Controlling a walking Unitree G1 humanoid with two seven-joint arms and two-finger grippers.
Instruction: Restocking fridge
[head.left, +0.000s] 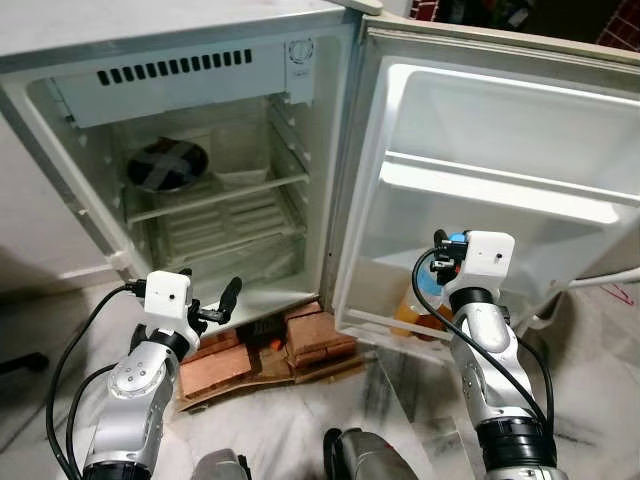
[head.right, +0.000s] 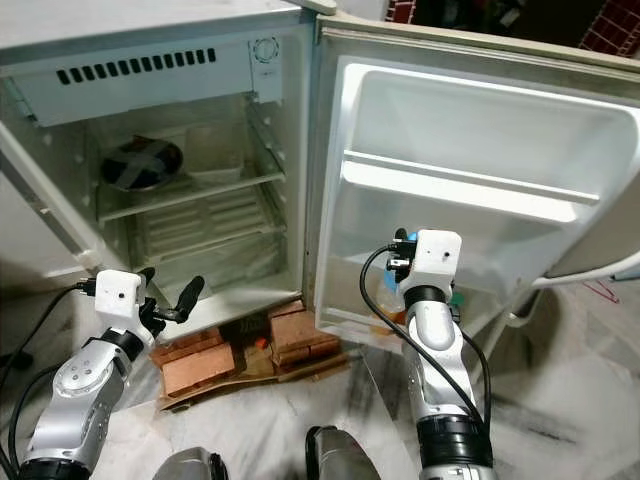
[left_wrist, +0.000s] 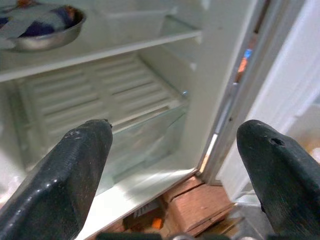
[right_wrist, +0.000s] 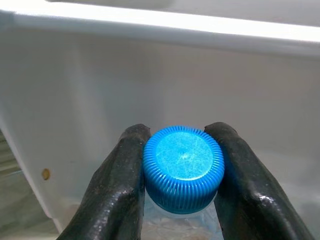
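The right hand (right_wrist: 183, 200) grips a bottle (right_wrist: 183, 167) by its blue cap, low in the door shelf (head.left: 400, 325). Next: set it down, release. Left hand (left_wrist: 180, 175) hangs open near the fridge (head.left: 200, 200).

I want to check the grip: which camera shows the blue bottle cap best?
The right wrist view: the cap sits close up, clamped between the right claw's fingers. In the left eye view it is a small blue spot behind the wrist camera; the left wrist view faces the fridge shelves.
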